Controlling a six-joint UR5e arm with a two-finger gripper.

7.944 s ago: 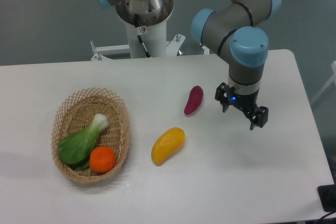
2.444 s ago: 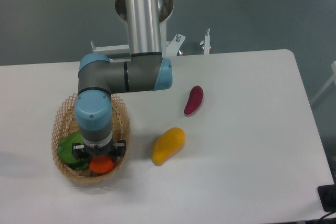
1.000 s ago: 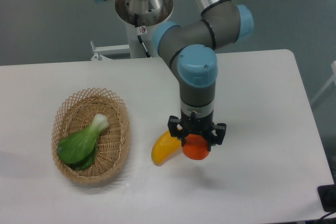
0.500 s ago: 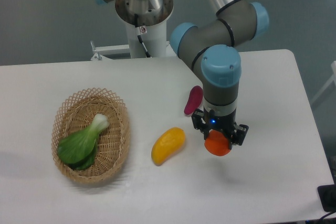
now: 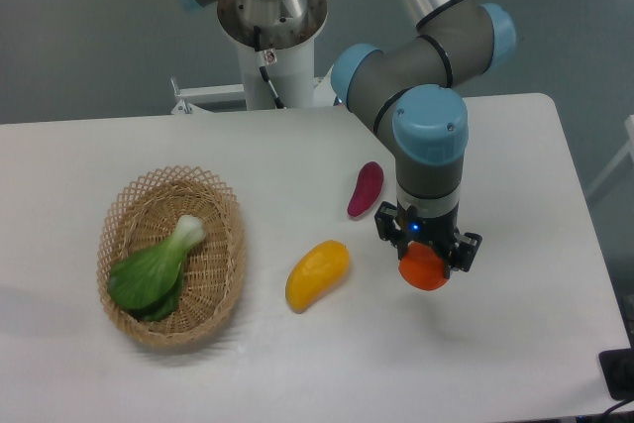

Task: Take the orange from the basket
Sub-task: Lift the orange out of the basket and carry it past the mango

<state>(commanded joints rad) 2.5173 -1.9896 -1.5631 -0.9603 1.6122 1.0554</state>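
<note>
On the left, the basket (image 5: 230, 245) holds only a green leafy vegetable (image 5: 154, 269). Near the middle of the table (image 5: 79, 156) lies a yellow fruit (image 5: 317, 273), and a purple vegetable (image 5: 365, 188) lies beyond it. On the right, the gripper (image 5: 427, 257) is clamped on the orange (image 5: 424, 268), well apart from the basket.

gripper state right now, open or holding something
Gripper: shut on the orange, held over the table, right of the yellow fruit.
</note>
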